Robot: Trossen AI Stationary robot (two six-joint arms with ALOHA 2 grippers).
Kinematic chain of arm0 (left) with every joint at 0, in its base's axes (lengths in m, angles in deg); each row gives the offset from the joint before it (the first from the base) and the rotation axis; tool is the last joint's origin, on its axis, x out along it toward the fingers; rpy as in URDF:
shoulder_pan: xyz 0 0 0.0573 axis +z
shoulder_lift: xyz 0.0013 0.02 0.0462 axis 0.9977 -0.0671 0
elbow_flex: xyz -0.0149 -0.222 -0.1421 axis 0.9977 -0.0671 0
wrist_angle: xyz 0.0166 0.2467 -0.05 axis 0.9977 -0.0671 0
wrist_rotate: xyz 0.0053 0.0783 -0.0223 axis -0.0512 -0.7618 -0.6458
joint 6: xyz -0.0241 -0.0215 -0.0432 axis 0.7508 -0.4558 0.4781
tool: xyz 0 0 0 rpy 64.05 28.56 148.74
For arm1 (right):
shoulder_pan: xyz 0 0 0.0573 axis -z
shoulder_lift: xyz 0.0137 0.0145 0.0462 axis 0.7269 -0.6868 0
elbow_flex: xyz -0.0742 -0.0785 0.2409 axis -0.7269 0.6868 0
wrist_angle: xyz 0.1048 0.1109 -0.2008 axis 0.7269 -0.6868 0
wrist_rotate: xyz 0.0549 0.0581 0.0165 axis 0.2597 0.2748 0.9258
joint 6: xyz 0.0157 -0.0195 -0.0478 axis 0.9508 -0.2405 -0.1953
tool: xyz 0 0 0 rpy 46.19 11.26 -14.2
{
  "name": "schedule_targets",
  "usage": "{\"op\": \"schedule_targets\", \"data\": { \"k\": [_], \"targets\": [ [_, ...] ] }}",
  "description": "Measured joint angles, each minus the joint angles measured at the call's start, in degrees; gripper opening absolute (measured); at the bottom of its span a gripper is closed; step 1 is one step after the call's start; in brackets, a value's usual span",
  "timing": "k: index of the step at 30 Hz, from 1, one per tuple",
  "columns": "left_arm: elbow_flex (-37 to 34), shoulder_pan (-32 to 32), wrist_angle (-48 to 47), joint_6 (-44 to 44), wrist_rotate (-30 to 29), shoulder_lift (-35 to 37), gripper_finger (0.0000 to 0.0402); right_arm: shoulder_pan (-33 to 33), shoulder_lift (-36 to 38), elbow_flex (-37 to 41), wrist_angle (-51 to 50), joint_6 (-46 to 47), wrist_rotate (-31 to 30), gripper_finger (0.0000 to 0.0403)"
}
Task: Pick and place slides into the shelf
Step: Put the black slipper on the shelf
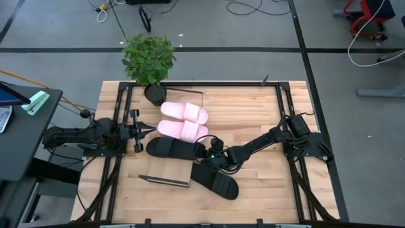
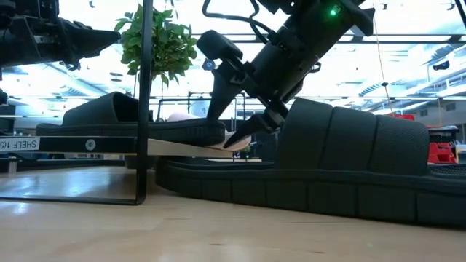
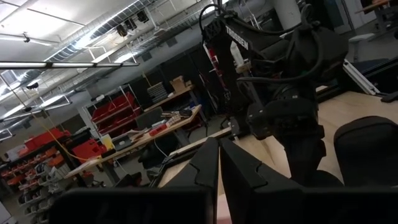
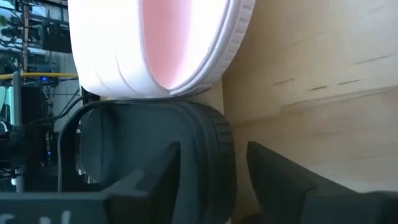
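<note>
Nearest, black slide on the table: one black slide (image 2: 349,167) fills the front of the low view and lies on the tabletop (image 1: 266,190), just off the shelf's edge, not yet placed.
Right gripper: the right gripper (image 1: 207,154) sits at the heel end of the second black slide (image 1: 174,149), its fingers parted around the rim with the rubber edge between them. The fingers look spread enough that I judge they no longer clamp it, likely a release after setting it down.
Second black slide: it rests on the shelf (image 1: 168,174), next to the pink pair, one end overhanging the board's edge toward the gripper.
Shelf: a light-wood board with a thin dark frame (image 2: 143,109); the slides lie side by side across it, which saves room for the fourth.
Pink slides: the two pink slides (image 1: 183,120) lie farther along the shelf, touching each other, the nearer one beside the black slide.
Left gripper: the left gripper (image 1: 135,131) waits at the shelf's left side, fingers pressed together and holding nothing.
Far end: a potted plant (image 1: 149,60) stands at the back edge.
</note>
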Motion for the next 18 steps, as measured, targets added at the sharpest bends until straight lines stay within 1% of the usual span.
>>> {"op": "schedule_targets", "data": {
  "k": [10,18],
  "targets": [
    [0.0,0.0,0.0,0.0,0.0,0.0,0.0036,-0.1,0.1,0.0,0.0,-0.3,0.0,0.0239],
    [0.0,0.0,0.0,0.0,0.0,0.0,0.0027,-0.1,0.1,0.0,-1.5,0.4,-1.4,0.0279]
  ]
}}
